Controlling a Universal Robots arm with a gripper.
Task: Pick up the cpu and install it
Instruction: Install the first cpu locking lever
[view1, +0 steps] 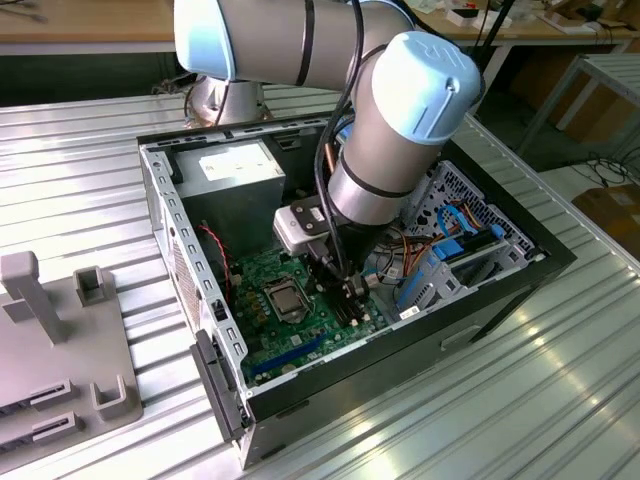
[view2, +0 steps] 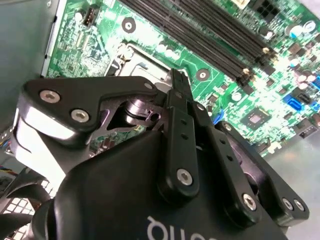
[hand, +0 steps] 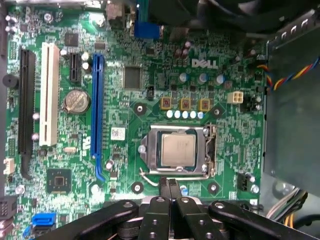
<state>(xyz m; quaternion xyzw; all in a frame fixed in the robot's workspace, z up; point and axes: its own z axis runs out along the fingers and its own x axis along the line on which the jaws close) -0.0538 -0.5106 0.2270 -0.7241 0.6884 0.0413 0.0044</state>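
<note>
You see the cpu (hand: 178, 150), a thin square chip with a pale silver-grey metal top, lying flat and face up inside the square socket with its silver metal frame (hand: 178, 173) on the green motherboard (hand: 150, 95). Being square, it has no long axis; its edges run parallel to the frame's sides. It sits just beyond your black gripper (hand: 169, 184), apart from it. In the first wrist view the two black fingertips (hand: 164, 186) are pressed together with no gap, clenched on nothing, hovering just outside the frame's near edge. In the exterior view the gripper (view1: 350, 300) hangs inside the open black computer case (view1: 520, 275), beside the socket (view1: 284, 295).
</note>
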